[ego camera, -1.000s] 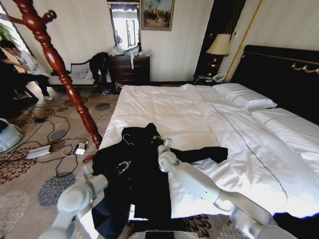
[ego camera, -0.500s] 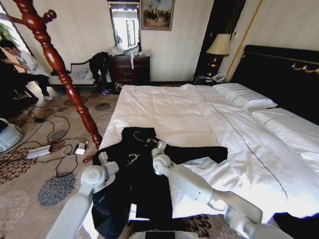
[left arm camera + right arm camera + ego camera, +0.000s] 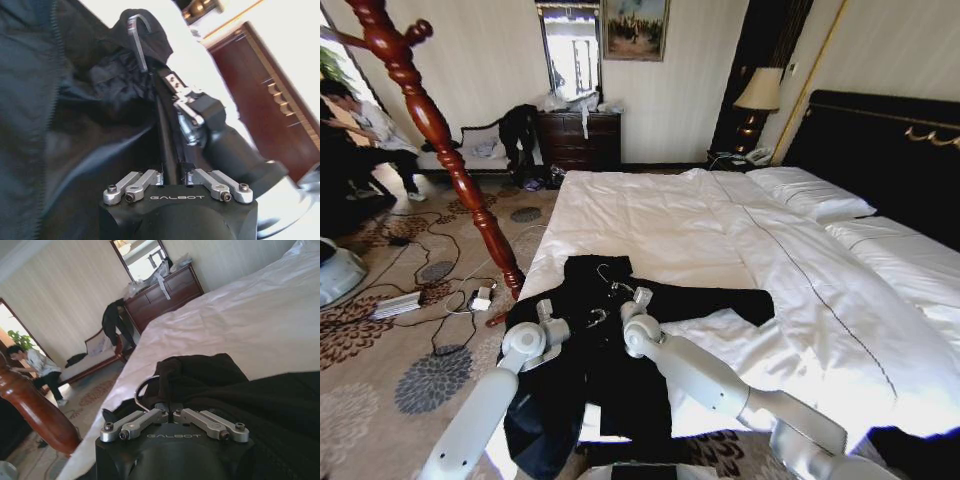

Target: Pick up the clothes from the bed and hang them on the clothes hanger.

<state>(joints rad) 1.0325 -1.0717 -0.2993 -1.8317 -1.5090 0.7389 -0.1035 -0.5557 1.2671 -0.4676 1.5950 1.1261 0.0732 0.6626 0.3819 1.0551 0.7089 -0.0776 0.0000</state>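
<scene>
The left arm has crept up the bed toward the collar since a moment ago, and the jacket (image 3: 600,350) has flattened out, its bunched top now spread low on the duvet. It lies at the near corner of the bed (image 3: 740,250), hem spilling off the edge at six o'clock, one sleeve stretched toward three o'clock. The left gripper (image 3: 548,318) sits at six o'clock of the collar, the right gripper (image 3: 638,300) close beside the hanger's hook (image 3: 605,272) — both sets of jaws look drawn together on the thin black hanger (image 3: 167,150) rod running under the cloth. The coat looks soft, limp and fairly light; it would slump and slide, so the stiff hanger near the neck seems the sounder hold.
</scene>
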